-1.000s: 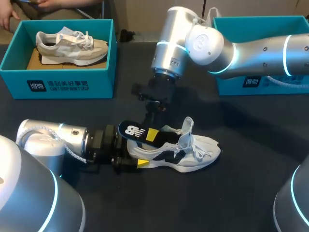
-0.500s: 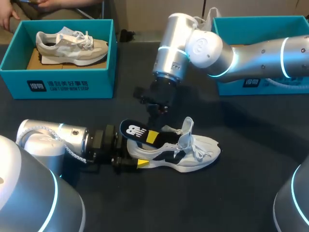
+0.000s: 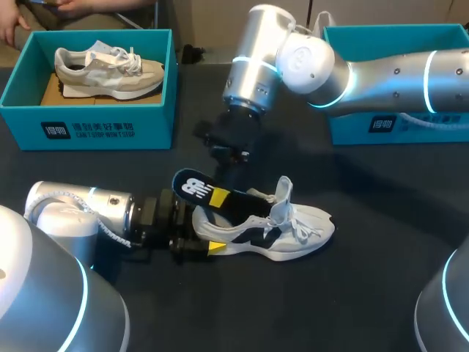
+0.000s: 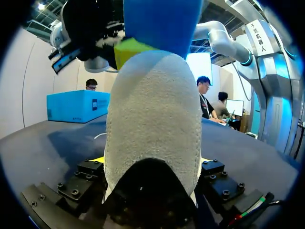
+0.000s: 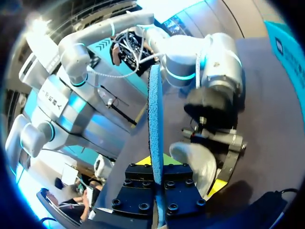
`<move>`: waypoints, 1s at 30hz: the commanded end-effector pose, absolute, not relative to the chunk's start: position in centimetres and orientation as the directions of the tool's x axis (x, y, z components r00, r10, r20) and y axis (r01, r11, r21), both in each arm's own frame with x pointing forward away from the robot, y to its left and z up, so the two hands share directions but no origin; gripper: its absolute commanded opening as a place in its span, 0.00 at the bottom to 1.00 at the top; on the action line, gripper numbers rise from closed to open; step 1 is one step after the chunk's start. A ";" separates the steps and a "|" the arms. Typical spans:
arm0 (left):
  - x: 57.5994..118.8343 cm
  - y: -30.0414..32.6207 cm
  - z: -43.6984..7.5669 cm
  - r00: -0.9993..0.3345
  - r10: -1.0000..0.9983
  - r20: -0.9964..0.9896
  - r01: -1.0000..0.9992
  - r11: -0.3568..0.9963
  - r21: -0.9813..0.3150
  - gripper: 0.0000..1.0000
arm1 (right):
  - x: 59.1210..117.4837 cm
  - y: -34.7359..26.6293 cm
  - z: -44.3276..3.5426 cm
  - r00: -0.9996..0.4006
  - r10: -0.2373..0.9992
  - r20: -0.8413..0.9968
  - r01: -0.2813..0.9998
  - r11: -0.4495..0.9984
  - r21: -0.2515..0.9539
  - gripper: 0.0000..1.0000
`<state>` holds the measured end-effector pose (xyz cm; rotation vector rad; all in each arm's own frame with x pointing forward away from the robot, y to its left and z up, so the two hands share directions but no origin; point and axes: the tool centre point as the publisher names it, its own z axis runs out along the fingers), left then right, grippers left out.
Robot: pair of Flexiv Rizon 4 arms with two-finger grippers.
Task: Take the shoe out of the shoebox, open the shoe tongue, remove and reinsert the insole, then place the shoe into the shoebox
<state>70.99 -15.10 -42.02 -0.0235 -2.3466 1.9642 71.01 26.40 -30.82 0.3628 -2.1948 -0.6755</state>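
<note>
- My right hand [image 3: 220,196] is clamped on the insole [image 3: 190,187], which is part-way out; the thin pinch may slip.
- My left hand [image 3: 204,239] is clamped on the shoe [image 3: 293,235] at the heel; drag from the insole may tilt it.

Rounded silver arms [image 3: 388,73] wear glowing cyan rings [image 3: 429,73]; black screw-studded blocks [image 5: 138,187] sit just behind the right pincer [image 5: 157,162].

Insole [image 3: 192,188] front unseen within shoe [image 3: 293,236]

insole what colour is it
Dark insole with a white heel logo and blue edge; head view shows it best.
</note>
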 end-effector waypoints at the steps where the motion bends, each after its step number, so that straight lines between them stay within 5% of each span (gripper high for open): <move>1: 71.0 -15.2 -42.1 -0.997 0.063 0.053 -0.041 0.177 -0.983 0.00 | 70.6 26.8 -29.7 -0.667 -0.461 0.585 -0.047 0.810 0.585 0.00; 17: 71.0 -15.2 -42.1 -0.997 0.063 0.053 -0.041 0.177 -0.983 0.00 | 70.6 28.4 -29.9 -0.669 -0.485 0.563 -0.028 0.774 0.633 0.00; 30: 71.0 -15.2 -42.1 -0.997 0.063 0.053 -0.041 0.177 -0.983 0.00 | 69.7 28.5 -20.1 -0.777 -0.480 0.408 -0.010 0.658 0.753 0.00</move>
